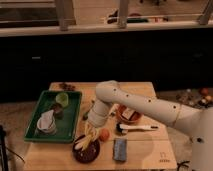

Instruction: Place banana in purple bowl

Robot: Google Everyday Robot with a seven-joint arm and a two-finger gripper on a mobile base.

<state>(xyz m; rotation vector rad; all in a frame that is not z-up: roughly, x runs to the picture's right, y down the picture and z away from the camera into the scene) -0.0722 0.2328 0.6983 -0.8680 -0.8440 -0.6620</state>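
Tool (90,133) positioned low over the purple bowl (87,152), apparently closed on the banana (83,143), whose lower end lies at the bowl's rim. Orange fruit (103,134) sits just beside the bowl on the tabletop (145,152). Risk: release off-centre could tip the banana over the rim.

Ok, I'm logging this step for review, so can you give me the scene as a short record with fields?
pincer: at the arm's tip, low over the near left part of the table
banana: below the pincer, lying across the bowl's rim
purple bowl: near front edge
orange fruit: right of the bowl
blue sponge: right of the bowl
green tray: left side
task state: banana at the bowl
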